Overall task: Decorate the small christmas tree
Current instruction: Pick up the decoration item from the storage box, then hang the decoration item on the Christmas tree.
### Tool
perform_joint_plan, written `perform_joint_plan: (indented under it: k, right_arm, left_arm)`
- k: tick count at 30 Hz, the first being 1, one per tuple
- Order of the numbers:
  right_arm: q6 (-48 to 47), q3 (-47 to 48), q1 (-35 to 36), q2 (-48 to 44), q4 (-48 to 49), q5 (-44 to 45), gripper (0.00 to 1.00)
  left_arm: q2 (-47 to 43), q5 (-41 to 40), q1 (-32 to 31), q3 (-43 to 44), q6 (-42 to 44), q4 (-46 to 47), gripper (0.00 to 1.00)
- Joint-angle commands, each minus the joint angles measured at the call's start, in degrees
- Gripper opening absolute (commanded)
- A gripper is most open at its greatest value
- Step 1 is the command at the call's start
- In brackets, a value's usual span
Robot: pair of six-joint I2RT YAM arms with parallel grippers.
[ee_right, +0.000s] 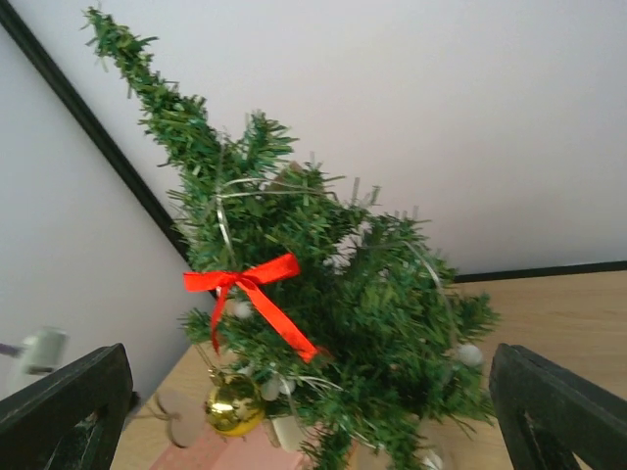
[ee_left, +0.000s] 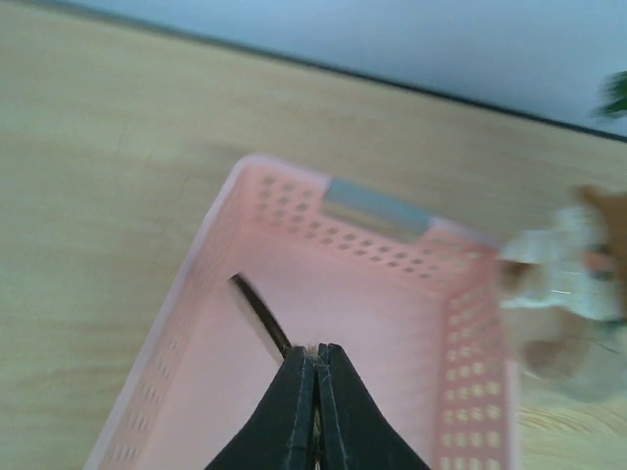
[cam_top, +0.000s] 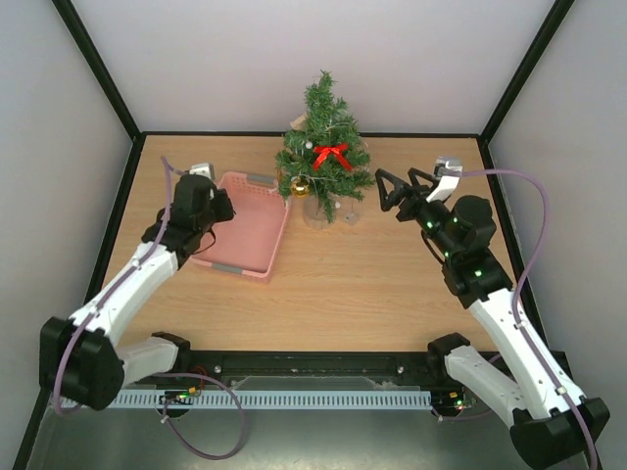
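The small christmas tree (cam_top: 323,147) stands at the back middle of the table and fills the right wrist view (ee_right: 333,294). It carries a red bow (ee_right: 257,294), a gold ball (ee_right: 233,403), white beads and a silver strand. My left gripper (ee_left: 315,351) is shut, its tips low inside the pink basket (ee_left: 294,196). A thin dark strand (ee_left: 260,311) runs from the tips across the basket floor; whether it is pinched I cannot tell. My right gripper (cam_top: 397,191) is open just right of the tree, facing it, nothing between its fingers (ee_right: 69,401).
The pink basket (cam_top: 245,235) lies left of the tree, its floor otherwise bare. Black frame posts and grey walls close in the table on three sides. A wooden disc ornament (ee_right: 181,416) hangs low on the tree beside the gold ball.
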Motion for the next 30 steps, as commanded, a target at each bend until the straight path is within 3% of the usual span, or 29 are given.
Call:
perform_joint_plan:
  k: [1,6,10,14,19,25,30]
  right_arm:
    - [-1.71,-2.44,-0.14,-5.09,-2.65,5.74,0.98]
    - [-1.96,-3.54,-0.12,-8.25,-1.09,-0.65,0.96]
    - [-1.25,-5.77,-0.12,-8.57,0.03,-9.44,0.76]
    - [-3.14,-6.74,0.11,-8.50,-0.82,-16.83,0.46]
    - [-4.44,-8.02,3.06,-8.57,0.94,-21.76,0.30]
    - [-8.36,-8.69,13.63,-6.27,3.54,-21.19,0.29]
    - [-11.60,-7.51,16.69,-3.77,3.98,-22.83,0.30]
  left_arm:
    - [-7.38,8.43,-1.82,2.97,11.74,-2.41,0.02]
    - [-11.67,17.21,-5.16,5.99,17.75,-6.71,0.02]
    - [-13.66,25.58,-8.42,7.55,21.08,-8.56,0.02]
    - [-15.86,33.36,-11.36,7.77,21.37,-7.62,0.02]
    - [-17.26,42.00,-13.73,7.45,21.40,-5.13,0.02]
    - [-16.43,47.16,-16.41,6.86,19.99,-0.22,0.02]
    - [-15.11,50.35,-18.25,6.77,20.64,1.56,0.02]
